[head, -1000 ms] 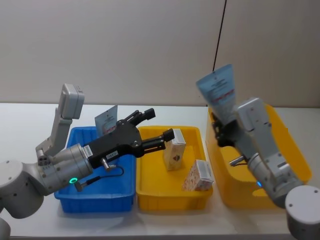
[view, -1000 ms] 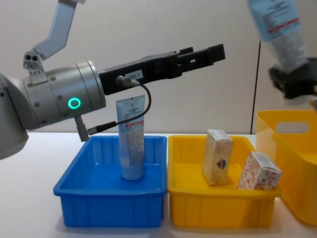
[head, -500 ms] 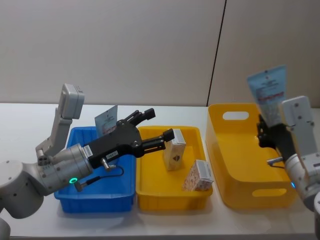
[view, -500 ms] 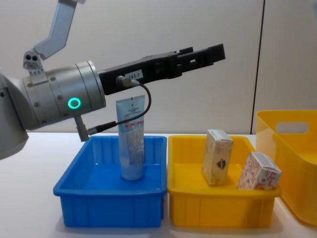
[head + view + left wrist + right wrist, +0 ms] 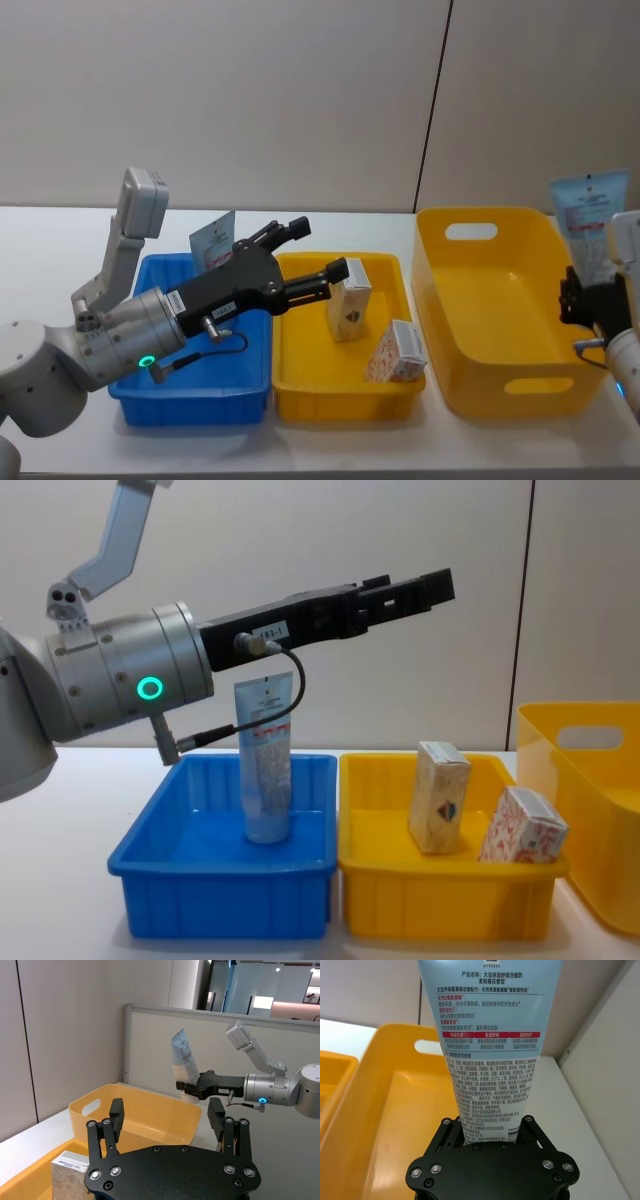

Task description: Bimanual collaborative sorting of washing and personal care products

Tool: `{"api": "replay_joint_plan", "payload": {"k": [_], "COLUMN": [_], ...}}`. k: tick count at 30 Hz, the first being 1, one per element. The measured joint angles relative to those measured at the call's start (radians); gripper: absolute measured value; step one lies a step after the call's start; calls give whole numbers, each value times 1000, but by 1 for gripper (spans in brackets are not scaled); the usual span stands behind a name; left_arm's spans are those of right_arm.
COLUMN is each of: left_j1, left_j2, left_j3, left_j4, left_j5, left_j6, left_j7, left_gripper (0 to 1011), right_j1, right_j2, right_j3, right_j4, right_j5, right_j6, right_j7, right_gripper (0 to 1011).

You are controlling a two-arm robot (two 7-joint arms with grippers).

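Currently, the right gripper pinches an upright pale-blue squeeze tube low down by the yellow basket's right edge, where such a top-heavy hold could let it tilt or slip, while the left gripper hovers spread.

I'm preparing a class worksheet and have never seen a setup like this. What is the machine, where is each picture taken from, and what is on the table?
It is a two-armed robot sorting toiletries. The pictures come from cameras on its head, its chest and each wrist. The left gripper hangs open above two small trays: a blue tray holding an upright tube, and a yellow tray with a cream carton and a red-patterned carton. The right gripper clamps a second tube beside a big yellow bin.
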Motion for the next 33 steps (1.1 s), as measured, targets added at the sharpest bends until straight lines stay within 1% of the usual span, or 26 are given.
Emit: {"api": "replay_joint_plan", "payload": {"k": [8,10,12,13,15,16,17,18,19,20,21,24,25,26,28,29,33], "left_j1": [0,0,0,0,0,0,0,0,0,0,0,0,0,0,0,0,0], "left_j2": [0,0,0,0,0,0,0,0,0,0,0,0,0,0,0,0,0], "left_j3": [0,0,0,0,0,0,0,0,0,0,0,0,0,0,0,0,0], "left_j4": [0,0,0,0,0,0,0,0,0,0,0,0,0,0,0,0,0], "left_j5": [0,0,0,0,0,0,0,0,0,0,0,0,0,0,0,0,0], "left_j6": [0,0,0,0,0,0,0,0,0,0,0,0,0,0,0,0,0], "left_j7": [0,0,0,0,0,0,0,0,0,0,0,0,0,0,0,0,0], "left_gripper": [1001,1001,1001,1001,1001,1001,1001,1002,1001,1001,1001,1001,1001,1001,1001,1001,1001], "right_j1": [-6,-7,-8,-8,-9,-9,-9,-9,-10,-10,-10,-10,-10,-11,-11,-11,-11], "right_j2": [-16,-19,-21,-22,-24,-25,-25,-26,-27,-27,-28,-29,-30,-30,-30,-31,-32], "right_j3": [21,25,29,30,33,34,35,36,37,38,38,40,41,41,42,43,44], "right_j4": [4,5,5,6,6,6,6,7,7,7,7,7,7,7,7,8,8], "right_j5": [12,14,16,16,18,19,19,19,20,20,21,21,22,22,22,22,23], "right_j6": [41,48,55,57,62,64,66,67,70,71,72,76,77,78,80,81,83], "right_j7": [-10,-12,-14,-14,-15,-15,-16,-16,-17,-17,-18,-19,-19,-19,-19,-19,-20], "right_gripper": [286,310,412,426,518,518,566,578,628,648,710,783,845,845,897,945,1003]}}
